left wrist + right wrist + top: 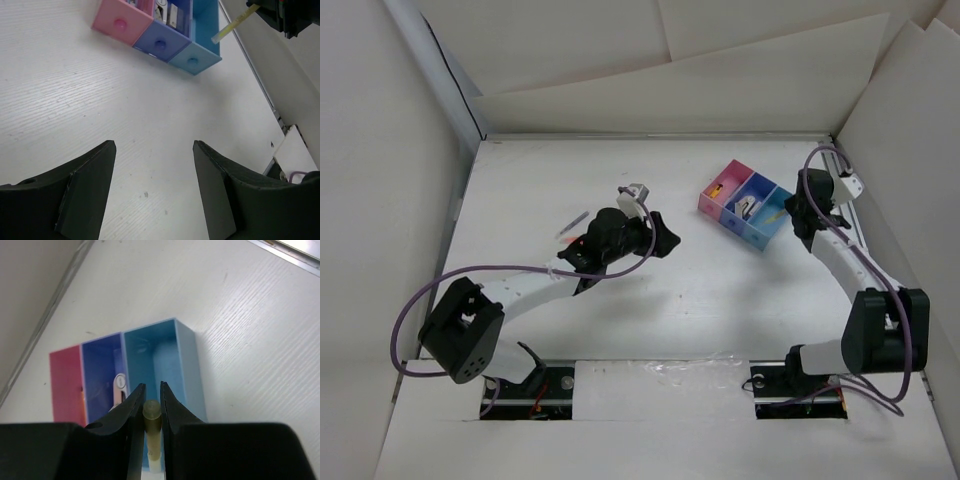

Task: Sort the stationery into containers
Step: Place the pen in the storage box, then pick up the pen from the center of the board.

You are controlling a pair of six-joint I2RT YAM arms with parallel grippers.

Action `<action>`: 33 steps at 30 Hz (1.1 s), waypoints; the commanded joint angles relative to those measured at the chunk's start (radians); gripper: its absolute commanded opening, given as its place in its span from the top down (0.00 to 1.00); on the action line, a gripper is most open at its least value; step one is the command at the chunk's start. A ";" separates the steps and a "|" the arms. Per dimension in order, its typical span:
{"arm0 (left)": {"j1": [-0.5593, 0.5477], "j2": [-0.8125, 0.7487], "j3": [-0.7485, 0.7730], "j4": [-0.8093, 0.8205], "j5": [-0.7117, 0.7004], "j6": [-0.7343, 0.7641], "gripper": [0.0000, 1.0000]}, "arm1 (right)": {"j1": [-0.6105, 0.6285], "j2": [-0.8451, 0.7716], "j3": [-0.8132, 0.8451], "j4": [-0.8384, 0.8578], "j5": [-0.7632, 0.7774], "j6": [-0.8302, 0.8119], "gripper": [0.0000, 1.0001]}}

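Note:
The containers stand in a joined row at the back right: pink [715, 195], purple-blue [745, 207] and light blue [767, 224]. My right gripper [798, 212] is shut on a yellow pen [152, 416] and holds it slanting over the light blue box [160, 362], which looks empty. The pen also shows in the left wrist view [235, 22]. The purple-blue box [102, 380] holds a white-pink piece [119, 382]. The pink box holds a small yellow piece [717, 187]. My left gripper [154, 145] is open and empty over bare table, left of the boxes [160, 42].
A grey pen [576, 221] and a pink one [567, 237] lie on the table beside the left arm's wrist. White walls close in the table on the left, back and right. A metal rail [853, 225] runs along the right edge.

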 commanded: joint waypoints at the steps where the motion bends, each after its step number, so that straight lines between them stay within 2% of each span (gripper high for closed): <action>1: 0.002 -0.063 0.031 -0.015 -0.073 0.005 0.40 | -0.025 0.046 0.053 0.029 0.044 0.031 1.00; 9: 0.002 -0.072 0.064 -0.153 -0.298 0.005 0.41 | -0.034 0.140 0.102 0.053 0.028 0.040 0.99; 10: 0.002 -0.072 0.078 -0.182 -0.326 0.005 0.41 | -0.034 0.140 0.102 0.064 0.028 0.040 0.93; 11: 0.002 -0.062 0.096 -0.199 -0.355 0.005 0.41 | -0.034 0.140 0.102 0.064 0.028 0.040 0.78; 13: 0.002 -0.052 0.116 -0.256 -0.435 -0.004 0.41 | -0.034 0.149 0.111 0.064 0.017 0.030 0.68; 14: 0.002 -0.039 0.135 -0.276 -0.470 -0.019 0.41 | -0.034 0.149 0.111 0.064 0.008 0.030 0.59; 17: 0.031 -0.014 0.147 -0.325 -0.493 -0.042 0.41 | -0.034 0.135 0.102 0.064 -0.017 0.020 0.48; 18: 0.040 -0.014 0.158 -0.334 -0.493 -0.042 0.41 | -0.034 0.111 0.102 0.064 -0.032 0.020 0.39; 20: 0.052 -0.003 0.173 -0.374 -0.547 -0.052 0.41 | -0.034 0.091 0.102 0.064 -0.057 0.020 0.34; 24: 0.052 0.018 0.238 -0.484 -0.663 -0.072 0.47 | 0.021 -0.036 0.062 0.055 -0.091 0.020 0.33; 27: 0.075 0.049 0.290 -0.575 -0.708 -0.095 0.50 | 0.090 -0.125 0.029 0.045 -0.155 0.020 0.42; 28: 0.090 0.058 0.304 -0.595 -0.708 -0.105 0.52 | 0.104 -0.180 0.003 0.045 -0.193 0.011 0.50; 29: 0.132 0.067 0.304 -0.612 -0.697 -0.105 0.56 | 0.119 -0.205 -0.010 0.061 -0.234 0.011 0.77; 30: 0.158 0.083 0.304 -0.629 -0.667 -0.120 0.59 | 0.150 -0.225 -0.010 0.061 -0.280 0.000 0.88; 31: 0.184 0.083 0.304 -0.643 -0.650 -0.121 0.61 | 0.165 -0.245 -0.022 0.061 -0.293 0.000 0.96; 33: 0.254 0.093 0.279 -0.652 -0.627 -0.121 0.61 | 0.194 -0.297 -0.045 0.061 -0.304 -0.026 1.00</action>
